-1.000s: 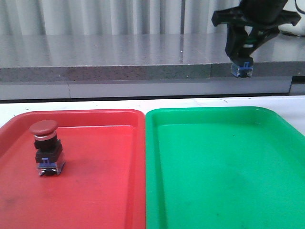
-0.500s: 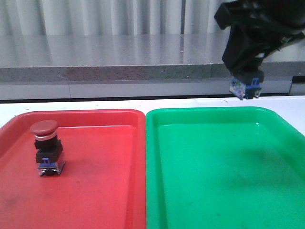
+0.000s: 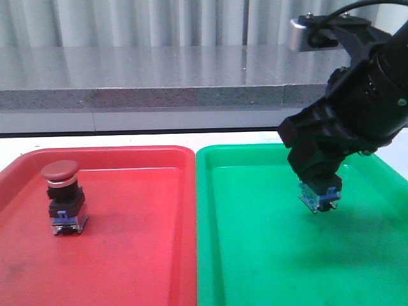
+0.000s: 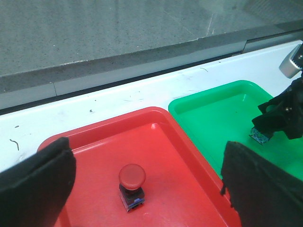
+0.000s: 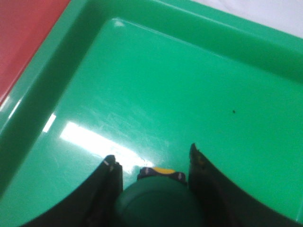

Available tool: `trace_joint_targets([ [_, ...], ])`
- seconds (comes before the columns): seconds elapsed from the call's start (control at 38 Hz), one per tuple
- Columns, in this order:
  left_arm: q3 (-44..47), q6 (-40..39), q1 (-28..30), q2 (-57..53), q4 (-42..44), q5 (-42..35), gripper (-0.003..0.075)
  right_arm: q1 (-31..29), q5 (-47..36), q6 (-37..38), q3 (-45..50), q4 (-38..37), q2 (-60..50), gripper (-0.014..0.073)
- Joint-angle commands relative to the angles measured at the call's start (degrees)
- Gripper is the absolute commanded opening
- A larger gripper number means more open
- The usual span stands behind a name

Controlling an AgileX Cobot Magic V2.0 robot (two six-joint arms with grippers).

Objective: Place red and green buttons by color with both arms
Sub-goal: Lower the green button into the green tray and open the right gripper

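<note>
The red button (image 3: pixel 62 197) stands upright on the red tray (image 3: pixel 127 255), near its left side; it also shows in the left wrist view (image 4: pixel 131 184). My left gripper (image 4: pixel 147 189) is open, high above the red tray, the button between and below its fingers. My right gripper (image 3: pixel 319 191) is shut on the green button (image 5: pixel 158 201), held a little above the green tray (image 3: pixel 255 255). In the front view only the button's blue-clear base (image 3: pixel 320 196) shows below the fingers.
The two trays lie side by side on a white table (image 3: pixel 127 139). A grey stone ledge (image 3: pixel 140 95) runs behind them. The green tray's floor (image 5: pixel 156 94) lies bare under the right gripper.
My right gripper has come down and forward with the green button, from high by the ledge to just above the green tray. The red button has not moved.
</note>
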Motion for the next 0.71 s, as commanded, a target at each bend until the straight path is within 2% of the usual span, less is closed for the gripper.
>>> trace_joint_targets([
  [0.0, -1.59, 0.0, -0.43, 0.07, -0.7, -4.23, 0.0606, 0.08, -4.03, -0.69, -1.38, -0.19, -0.27, 0.0328],
  [0.24, -1.59, 0.0, -0.43, 0.07, -0.7, -4.23, 0.0606, 0.08, -4.59, -0.69, -1.38, -0.23, 1.44, 0.0339],
  [0.47, -1.59, 0.0, -0.43, 0.07, -0.7, -4.23, 0.0606, 0.08, -4.59, -0.69, -1.38, -0.23, 1.44, 0.059],
  [0.61, -1.59, 0.0, -0.43, 0.07, -0.7, -4.23, 0.0606, 0.08, -4.08, -0.69, -1.63, -0.23, 0.44, 0.0615],
  [0.68, -1.59, 0.0, -0.43, 0.07, -0.7, -4.23, 0.0606, 0.08, -1.11, -0.69, -2.37, -0.18, -2.02, 0.0615],
])
